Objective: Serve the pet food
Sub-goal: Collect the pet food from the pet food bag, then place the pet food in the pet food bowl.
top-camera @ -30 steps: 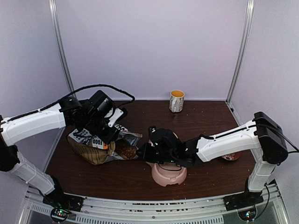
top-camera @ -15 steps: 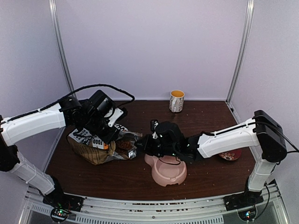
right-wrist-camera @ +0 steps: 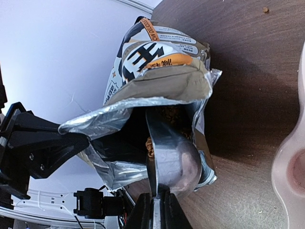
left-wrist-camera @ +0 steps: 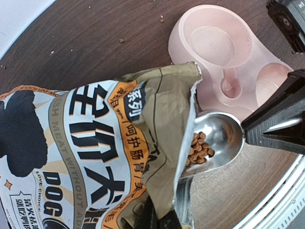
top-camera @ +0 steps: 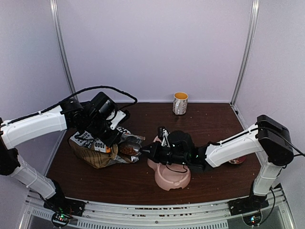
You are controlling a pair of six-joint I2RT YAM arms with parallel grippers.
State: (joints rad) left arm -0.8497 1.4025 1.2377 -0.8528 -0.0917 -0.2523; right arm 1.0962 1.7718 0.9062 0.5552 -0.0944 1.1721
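Note:
The pet food (left-wrist-camera: pixel 200 145) is a small heap of brown kibble in a metal scoop (left-wrist-camera: pixel 217 138), whose bowl sticks out of the mouth of the printed food bag (left-wrist-camera: pixel 95 157). My left gripper (left-wrist-camera: pixel 161 217) is shut on the bag's torn top edge and holds the mouth open. My right gripper (right-wrist-camera: pixel 156 210) is shut on the scoop's handle, the scoop (right-wrist-camera: pixel 174 162) level at the foil opening. The pink double bowl (left-wrist-camera: pixel 228 67) lies just beyond the scoop, both hollows bare. From above, the scoop (top-camera: pixel 129 149) sits between the bag (top-camera: pixel 93 153) and the bowl (top-camera: pixel 171 175).
A yellow-lined mug (top-camera: pixel 180 103) stands at the back of the table. A small red dish (top-camera: pixel 237 160) lies behind my right forearm. Loose kibble (left-wrist-camera: pixel 162 19) is scattered on the brown tabletop. The metal rail runs along the near edge.
My right wrist has turned and risen a little. The scoop's bowl has come out to the bag's mouth with kibble in it. The left arm and bag have held still.

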